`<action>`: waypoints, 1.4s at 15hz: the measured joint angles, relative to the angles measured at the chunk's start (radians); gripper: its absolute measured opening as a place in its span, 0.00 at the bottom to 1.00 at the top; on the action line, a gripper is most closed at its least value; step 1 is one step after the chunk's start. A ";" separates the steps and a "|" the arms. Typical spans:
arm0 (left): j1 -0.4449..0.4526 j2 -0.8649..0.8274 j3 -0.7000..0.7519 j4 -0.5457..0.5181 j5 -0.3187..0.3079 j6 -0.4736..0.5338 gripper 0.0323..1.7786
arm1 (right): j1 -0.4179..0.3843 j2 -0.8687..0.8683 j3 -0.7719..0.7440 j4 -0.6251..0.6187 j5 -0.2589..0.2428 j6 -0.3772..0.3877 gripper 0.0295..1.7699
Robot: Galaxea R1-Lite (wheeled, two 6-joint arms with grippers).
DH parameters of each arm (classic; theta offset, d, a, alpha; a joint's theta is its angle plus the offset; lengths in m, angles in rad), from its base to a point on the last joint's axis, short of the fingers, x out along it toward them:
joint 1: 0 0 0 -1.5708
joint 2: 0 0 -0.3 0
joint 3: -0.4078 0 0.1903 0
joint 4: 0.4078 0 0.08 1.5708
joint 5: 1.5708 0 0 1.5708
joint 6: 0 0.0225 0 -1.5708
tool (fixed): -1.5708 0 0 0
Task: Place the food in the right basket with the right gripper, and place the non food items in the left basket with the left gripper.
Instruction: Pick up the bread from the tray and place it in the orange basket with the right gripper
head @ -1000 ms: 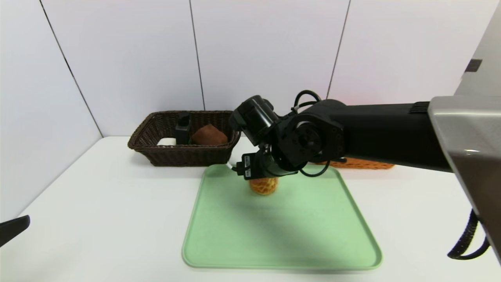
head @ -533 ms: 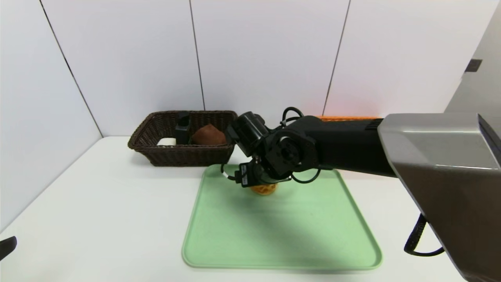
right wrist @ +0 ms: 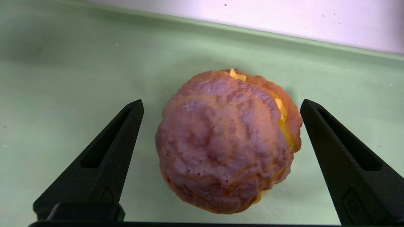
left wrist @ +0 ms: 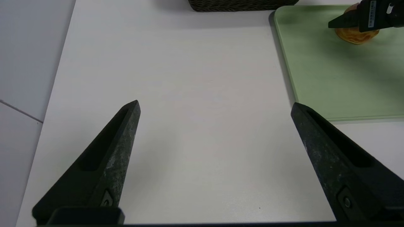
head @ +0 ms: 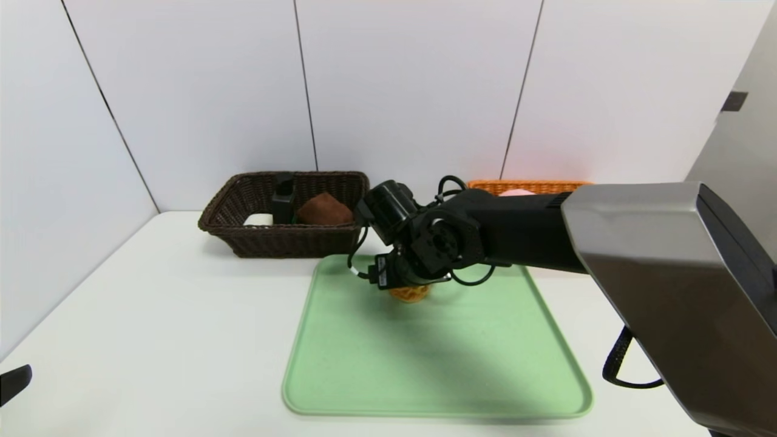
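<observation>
The right hand (right wrist: 221,104) is spread wide with one finger (right wrist: 104,157) on each side of the bun (right wrist: 227,142), not touching it. The bun sits near the far edge of the green tray (head: 437,364); it is roundish with no clear long axis, its yellow filling seam facing one finger. The left hand (left wrist: 214,107) hangs released over the bare table (left wrist: 202,78), well apart.

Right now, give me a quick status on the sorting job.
Right tool open, straddling the pastry on the green tray, not touching. Left tool open, parked over bare table. Nothing in the way.
</observation>
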 joint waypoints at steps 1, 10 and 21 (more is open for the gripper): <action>0.000 0.004 0.000 -0.001 0.000 0.000 0.95 | 0.000 0.001 0.000 0.000 0.002 0.000 0.87; 0.000 0.017 0.016 -0.005 0.001 0.000 0.95 | 0.001 -0.014 0.001 0.011 0.014 0.000 0.44; 0.000 0.032 0.036 -0.014 0.001 0.000 0.95 | -0.008 -0.267 0.002 -0.002 0.012 -0.006 0.44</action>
